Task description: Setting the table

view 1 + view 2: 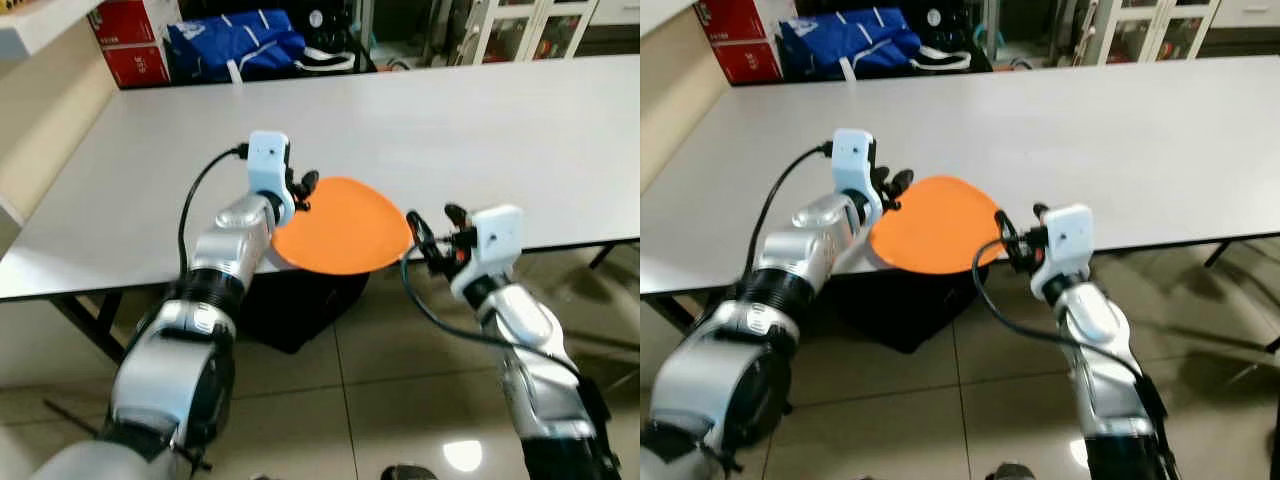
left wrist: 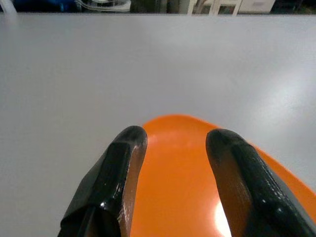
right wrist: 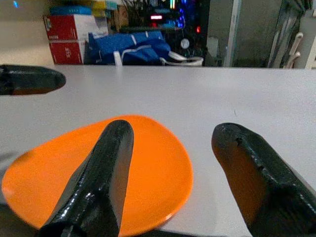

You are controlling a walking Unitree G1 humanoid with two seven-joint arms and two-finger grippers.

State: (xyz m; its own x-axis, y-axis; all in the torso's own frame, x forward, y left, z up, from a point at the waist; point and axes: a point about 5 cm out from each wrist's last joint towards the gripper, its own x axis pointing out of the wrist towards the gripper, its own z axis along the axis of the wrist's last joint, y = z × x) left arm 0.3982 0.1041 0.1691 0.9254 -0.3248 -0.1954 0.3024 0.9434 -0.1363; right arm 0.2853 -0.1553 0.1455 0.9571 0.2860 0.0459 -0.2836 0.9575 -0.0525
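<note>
An orange plate [image 1: 343, 226] lies at the front edge of the white table [image 1: 470, 130], its near part hanging over the edge. My left gripper [image 1: 303, 190] is at the plate's left rim. In the left wrist view its fingers [image 2: 123, 163] stand apart over the orange surface, so it is open. My right gripper [image 1: 432, 232] hovers just off the table edge by the plate's right rim. Its fingers [image 3: 111, 163] are also open, with the plate [image 3: 123, 173] lying ahead of them and nothing held between them.
Beyond the table's far edge are red boxes [image 1: 135, 40], a blue bag [image 1: 235, 42] and cabinets. A dark object [image 1: 295, 305] sits on the tiled floor under the table's front edge. The tabletop behind the plate is bare white surface.
</note>
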